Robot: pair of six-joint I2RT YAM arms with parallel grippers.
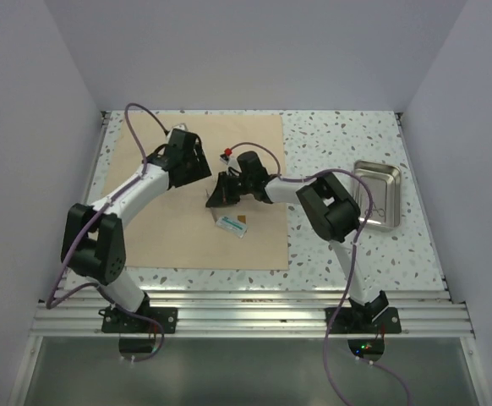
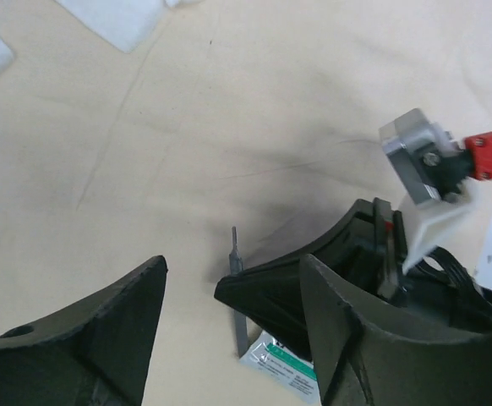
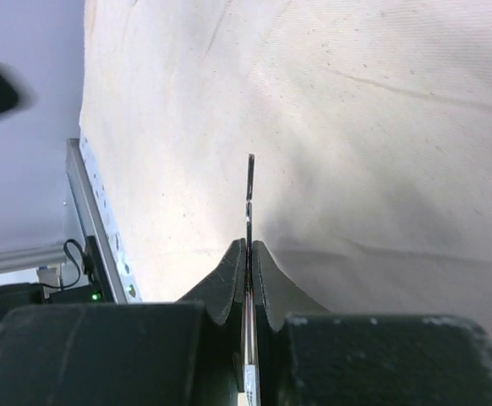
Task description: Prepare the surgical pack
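Note:
The tan sheet (image 1: 187,228) lies flat on the table's left half. My right gripper (image 1: 221,194) hangs over its middle, shut on a thin flat metal instrument (image 3: 250,190) that sticks out past the fingertips. The same instrument shows in the left wrist view (image 2: 240,326), with its tip close to the sheet. A small white-and-green packet (image 1: 232,225) lies just in front of it, also seen in the left wrist view (image 2: 284,365). My left gripper (image 1: 191,165) is open and empty over the sheet's far part. White gauze squares (image 2: 115,21) lie beyond it. The steel tray (image 1: 379,196) sits far right.
The right arm's elbow (image 1: 330,207) is bent between the sheet and the tray. The speckled table top (image 1: 339,135) is ringed by white walls. A metal rail (image 1: 246,317) runs along the near edge.

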